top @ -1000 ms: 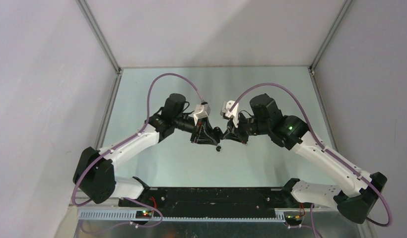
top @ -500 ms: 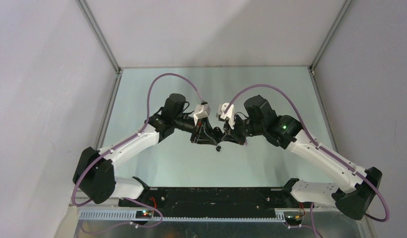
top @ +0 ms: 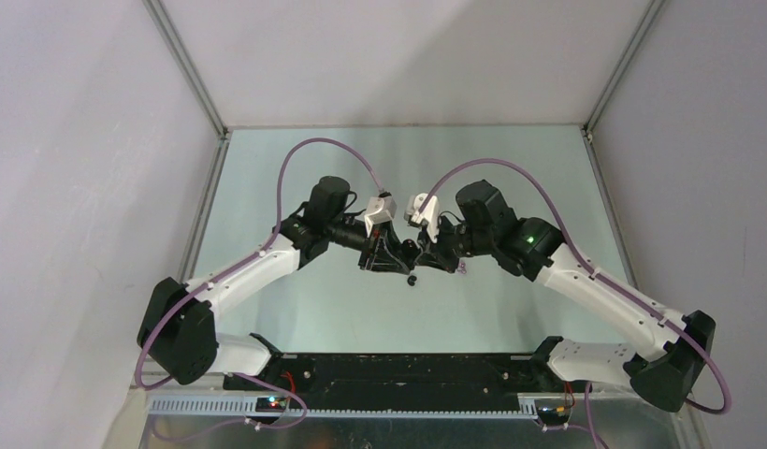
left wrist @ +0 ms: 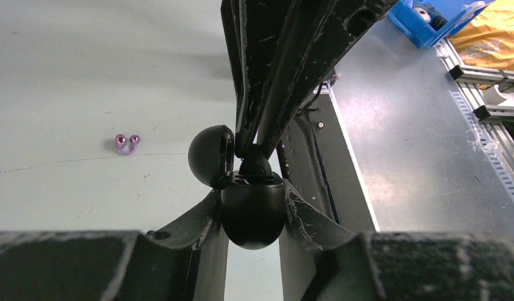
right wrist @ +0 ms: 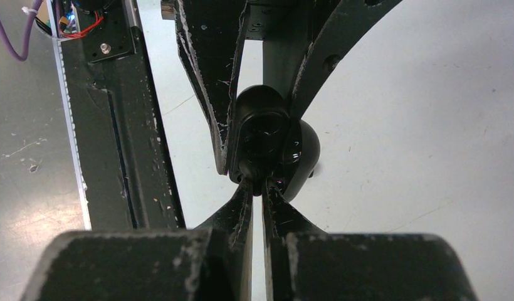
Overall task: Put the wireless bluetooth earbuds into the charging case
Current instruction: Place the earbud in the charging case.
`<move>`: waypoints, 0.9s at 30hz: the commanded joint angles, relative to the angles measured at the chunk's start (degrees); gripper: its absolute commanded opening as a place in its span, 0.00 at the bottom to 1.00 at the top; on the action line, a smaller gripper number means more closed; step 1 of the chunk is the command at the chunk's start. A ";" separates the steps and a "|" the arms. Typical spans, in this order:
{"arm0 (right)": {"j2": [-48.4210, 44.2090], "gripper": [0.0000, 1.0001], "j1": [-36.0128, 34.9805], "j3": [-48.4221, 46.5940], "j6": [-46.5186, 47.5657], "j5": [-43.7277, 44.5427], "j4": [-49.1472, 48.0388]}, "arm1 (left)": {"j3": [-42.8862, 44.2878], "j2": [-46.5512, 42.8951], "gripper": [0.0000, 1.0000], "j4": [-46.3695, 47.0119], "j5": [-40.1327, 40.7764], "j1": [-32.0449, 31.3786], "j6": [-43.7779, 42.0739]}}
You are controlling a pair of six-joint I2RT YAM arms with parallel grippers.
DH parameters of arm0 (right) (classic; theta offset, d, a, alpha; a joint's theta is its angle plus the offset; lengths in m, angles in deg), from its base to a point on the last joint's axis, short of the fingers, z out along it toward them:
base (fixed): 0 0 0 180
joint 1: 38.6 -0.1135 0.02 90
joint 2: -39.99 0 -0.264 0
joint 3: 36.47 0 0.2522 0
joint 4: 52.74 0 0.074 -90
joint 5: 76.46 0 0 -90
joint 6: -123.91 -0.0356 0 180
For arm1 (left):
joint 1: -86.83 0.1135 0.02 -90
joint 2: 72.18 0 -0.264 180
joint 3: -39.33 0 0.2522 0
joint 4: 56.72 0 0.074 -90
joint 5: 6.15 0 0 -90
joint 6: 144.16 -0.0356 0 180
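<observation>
My left gripper (top: 408, 253) is shut on the base of a glossy black charging case (left wrist: 253, 216), held above the table with its lid (left wrist: 209, 157) swung open. My right gripper (top: 426, 254) meets it from the other side, shut almost flat at the case's open top. In the right wrist view the right gripper (right wrist: 259, 183) pinches at the open case (right wrist: 262, 132). A black earbud (top: 412, 279) lies on the table just below the grippers. A pale purple earbud (left wrist: 126, 143) lies on the table, also seen in the top view (top: 462, 268).
The pale green table (top: 380, 159) is bounded by grey walls with metal corner posts. A black base rail (top: 398, 369) runs along the near edge. Outside the cell, a blue bin (left wrist: 430, 19) and a metal bench show in the left wrist view.
The right arm has moved a little left, its gripper still against the case in the left gripper. The left arm and the loose earbuds have not moved.
</observation>
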 commanded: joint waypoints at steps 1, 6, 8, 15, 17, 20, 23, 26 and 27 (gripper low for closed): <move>0.34 0.04 -0.53 0.09 -1.38 0.29 -2.99 | 2.19 -1.93 0.00 0.62 -1.25 -0.41 -1.72; -0.07 0.20 -0.67 0.05 -0.89 -0.27 -2.66 | 2.12 -2.02 0.00 0.62 -1.23 -0.41 -1.82; -1.01 0.28 -0.73 0.03 -0.49 -0.50 -2.50 | 2.14 -2.01 0.00 0.56 -1.23 -0.42 -1.81; -3.85 0.41 0.03 -1.83 0.67 -1.73 -0.31 | 2.14 -1.94 0.00 0.46 -1.24 -0.42 -1.83; -4.48 0.43 1.00 -3.73 0.90 -3.67 1.43 | 2.17 -2.01 0.00 0.32 -1.20 -0.37 -2.02; -6.38 0.46 4.10 -6.29 1.54 -8.66 4.56 | 2.40 -2.08 0.00 -0.74 -0.89 -0.34 -3.08; -8.46 0.46 8.08 -8.14 1.59 -10.99 5.36 | 2.53 -2.39 0.00 -1.30 -0.88 -0.32 -3.42; -8.77 0.47 15.44 -7.75 1.21 -13.61 4.64 | 2.95 -2.60 0.00 -2.26 -1.08 -0.31 -4.19; -8.16 0.47 16.52 -7.16 0.71 -14.44 3.71 | 3.05 -2.69 0.00 -2.45 -1.15 -0.32 -4.32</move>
